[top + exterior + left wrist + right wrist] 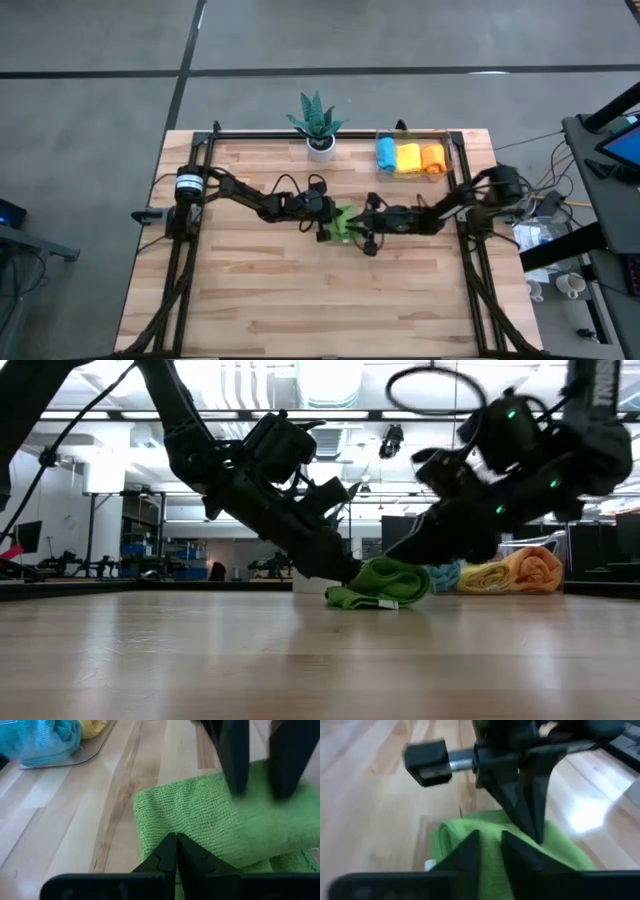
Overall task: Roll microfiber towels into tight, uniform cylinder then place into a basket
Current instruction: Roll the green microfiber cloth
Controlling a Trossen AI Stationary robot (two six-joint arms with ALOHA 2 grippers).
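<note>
A green microfiber towel (345, 222), partly rolled and bunched, lies on the wooden table's middle, its underside on the wood (385, 588). My left gripper (328, 217) reaches in from the left, shut, with its tip on the towel's left side. From the right comes my right gripper (364, 224), its two fingers (235, 765) apart and its tips down on the towel. The clear basket (452, 150) at the far right holds blue (385, 153), yellow (408, 157) and orange (431, 158) rolls. My left gripper presses its shut fingertips (176, 842) onto the towel's upper surface (176, 827), near the end facing the left arm. It slants down from the table's left. The towel stays on the table. My right gripper sets both fingertips (470, 847) on the towel's top (490, 827) from the right, slanting down, with green cloth showing in the gap. Whether they pinch a fold I cannot tell.
A green spiky plant in a white pot (318, 128) stands at the far edge, left of the basket. Black rails (190, 250) run along the table's left and right sides. Bare wood (320, 300) lies toward the near edge.
</note>
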